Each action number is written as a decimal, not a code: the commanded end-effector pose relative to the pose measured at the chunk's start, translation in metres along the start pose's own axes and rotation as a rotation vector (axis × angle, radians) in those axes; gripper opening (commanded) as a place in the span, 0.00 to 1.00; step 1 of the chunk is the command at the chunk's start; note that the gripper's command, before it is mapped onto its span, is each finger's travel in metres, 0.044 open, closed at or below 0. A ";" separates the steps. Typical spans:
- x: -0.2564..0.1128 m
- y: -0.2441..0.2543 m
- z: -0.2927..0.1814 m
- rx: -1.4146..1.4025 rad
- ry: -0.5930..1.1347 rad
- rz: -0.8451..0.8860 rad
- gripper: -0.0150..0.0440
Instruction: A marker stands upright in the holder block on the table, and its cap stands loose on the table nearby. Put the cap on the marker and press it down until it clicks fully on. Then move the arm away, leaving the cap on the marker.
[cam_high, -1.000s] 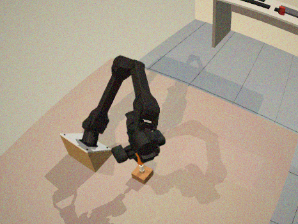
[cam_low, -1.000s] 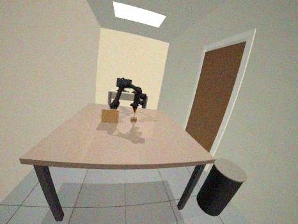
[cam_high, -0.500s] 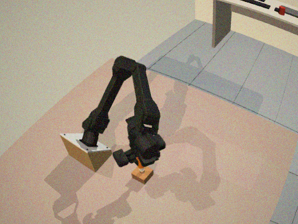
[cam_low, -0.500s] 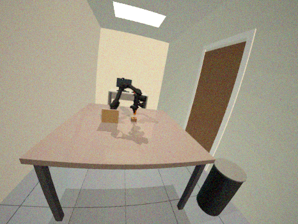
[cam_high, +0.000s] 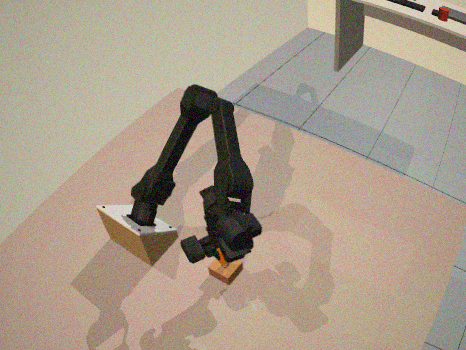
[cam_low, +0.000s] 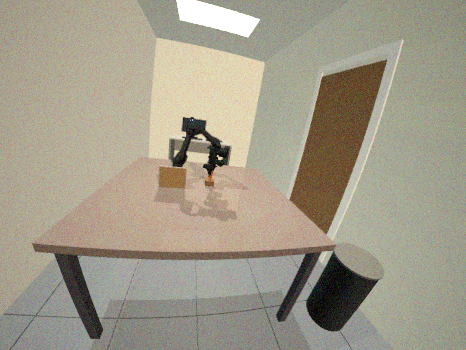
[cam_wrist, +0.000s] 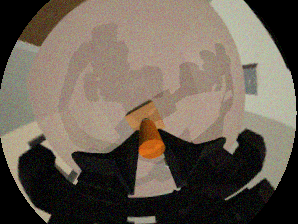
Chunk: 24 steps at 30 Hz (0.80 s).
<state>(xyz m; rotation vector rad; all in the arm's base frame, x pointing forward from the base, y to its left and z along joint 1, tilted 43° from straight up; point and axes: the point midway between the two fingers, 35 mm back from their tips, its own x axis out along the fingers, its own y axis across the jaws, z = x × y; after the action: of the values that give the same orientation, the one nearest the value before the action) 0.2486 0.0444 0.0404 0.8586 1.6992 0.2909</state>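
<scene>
My gripper (cam_high: 221, 251) (cam_low: 210, 172) (cam_wrist: 148, 132) is shut on the orange cap (cam_high: 222, 257) (cam_low: 210, 176) (cam_wrist: 151, 145). The fingers hold the cap from both sides, directly above the small wooden holder block (cam_high: 225, 273) (cam_low: 209, 184) (cam_wrist: 138, 115). The cap leans a little in the top view, and its lower end is at the block's top in that view. In the wrist view its far end overlaps the block. No part of the marker is clearly seen; the cap hides the place where it stands. How far the cap sits over the marker cannot be told.
The arm's wedge-shaped wooden base (cam_high: 131, 240) (cam_low: 172, 177) stands on the pink table (cam_high: 380, 240) (cam_low: 150, 230), to the left of the block. A grey workbench (cam_high: 350, 35) stands beyond the table. A black bin (cam_low: 340, 290) is on the floor by the table's front right corner.
</scene>
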 end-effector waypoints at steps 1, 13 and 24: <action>0.006 0.000 -0.001 0.005 0.001 0.005 0.25; 0.007 0.000 -0.001 0.000 0.002 0.002 0.43; 0.007 0.000 -0.001 0.000 0.002 0.002 0.92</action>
<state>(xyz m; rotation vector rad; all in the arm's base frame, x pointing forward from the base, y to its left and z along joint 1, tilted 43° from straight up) 0.2471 0.0494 0.0358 0.8610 1.7000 0.2931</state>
